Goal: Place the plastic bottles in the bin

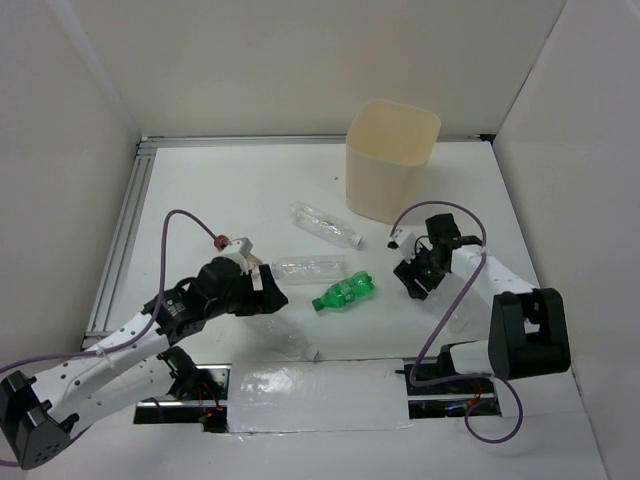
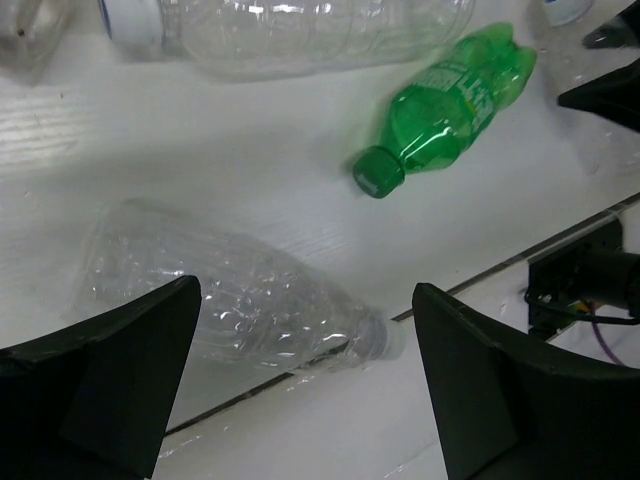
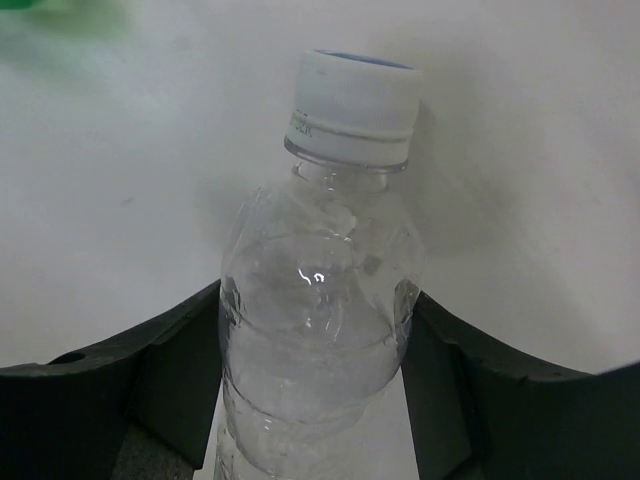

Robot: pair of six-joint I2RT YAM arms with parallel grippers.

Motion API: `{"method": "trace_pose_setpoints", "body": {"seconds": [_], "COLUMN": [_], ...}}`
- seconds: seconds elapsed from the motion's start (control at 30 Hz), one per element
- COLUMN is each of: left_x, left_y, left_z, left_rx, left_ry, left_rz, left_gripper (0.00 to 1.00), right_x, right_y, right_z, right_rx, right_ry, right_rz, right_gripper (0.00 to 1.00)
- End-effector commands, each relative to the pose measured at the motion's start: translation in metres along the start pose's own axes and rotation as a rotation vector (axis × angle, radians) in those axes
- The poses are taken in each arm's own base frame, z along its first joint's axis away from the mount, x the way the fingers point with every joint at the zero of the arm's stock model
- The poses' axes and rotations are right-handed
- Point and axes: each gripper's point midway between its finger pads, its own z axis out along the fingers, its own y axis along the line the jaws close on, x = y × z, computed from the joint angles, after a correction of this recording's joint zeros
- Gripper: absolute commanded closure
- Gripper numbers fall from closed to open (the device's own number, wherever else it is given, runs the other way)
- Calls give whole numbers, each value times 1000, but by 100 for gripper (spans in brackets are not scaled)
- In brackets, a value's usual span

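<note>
Top external view: six plastic bottles and one bin [image 1: 392, 160], which stands far right. The right gripper [image 3: 315, 300] pinches one white-capped bottle [image 3: 330, 240] just near of the bin. The left gripper [image 2: 307, 300], spread, hangs over one near clear bottle [image 2: 200, 290]. Lying between are a far clear bottle [image 1: 325, 224], a middle clear bottle [image 1: 308, 268], one green bottle [image 1: 343, 293] and, at the left, one clear bottle [image 1: 224, 242].

1. The big cream bin [image 1: 378, 190] stood up at the back.
2. The green bottle [image 1: 343, 292] lay on its side.
3. A clear, white-capped bottle [image 3: 318, 300] was pinched in the right gripper [image 3: 315, 390].
</note>
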Motion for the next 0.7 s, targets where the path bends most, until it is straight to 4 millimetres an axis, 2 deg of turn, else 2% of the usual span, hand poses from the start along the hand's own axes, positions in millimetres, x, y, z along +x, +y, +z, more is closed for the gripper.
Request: {"method": "trace_pose_setpoints", "body": {"seconds": [0.0, 0.07, 0.1, 0.13, 0.17, 0.2, 0.23, 0.27, 0.3, 0.33, 0.4, 0.43, 0.47, 0.5, 0.53, 0.57, 0.63, 0.67], "left_x": [16, 27, 34, 39, 41, 48, 52, 59, 58, 65, 68, 68, 72, 71, 71, 69, 71, 70], "left_y": [3, 2, 6, 9, 3, 6, 3, 2, -7, -6, -9, -10, -4, -6, -4, -8, 1, -3], "left_z": [7, 10, 9, 9, 8, 12, 13, 11, 12, 16, 19, 21, 26, 28, 30, 32, 41, 43], "left_rx": [-52, -85, -121, -153, -181, -226, -244, -274, -278, -308, -335, -346, -378, -381, -394, -376, -390, -373], "left_ry": [14, 41, 65, 81, 76, 98, 109, 119, 114, 136, 139, 142, 147, 146, 140, 132, 111, 106], "left_rz": [-74, -86, -87, -90, -121, -115, -120, -102, -141, -142, -163, -169, -157, -165, -159, -166, -140, -136], "left_gripper": [0, 0, 0, 0, 0, 0, 0, 0, 0, 0, 0, 0, 0, 0, 0, 0, 0, 0], "right_x": [-40, -78, -104, -122, -142, -164, -192, -209, -223, -250, -273, -295, -307, -316, -334, -344, -365, -372], "right_y": [28, 42, 40, 43, 52, 48, 39, 45, 41, 32, 28, 17, 14, 1, -12, -22, -52, -57], "right_z": [-35, -73, -103, -121, -139, -156, -185, -202, -211, -241, -266, -290, -297, -300, -309, -317, -319, -321], "right_rx": [-200, -269, -262, -261, -291, -263, -219, -250, -255, -199, -209, -139, -122, -80, -18, 26, 112, 122], "right_ry": [-155, -350, -432, -503, -580, -650, -729, -784, -816, -907, -984, -1074, -1109, -1124, -1179, -1202, -1229, -1243], "right_rz": [-164, -313, -365, -412, -429, -457, -476, -452, -435, -469, -402, -433, -417, -342, -355, -347, -321, -330], "right_gripper": [58, 60, 61, 61, 61, 61, 61, 61, 61, 61, 61, 62, 62, 62, 62, 62, 62, 62]}}
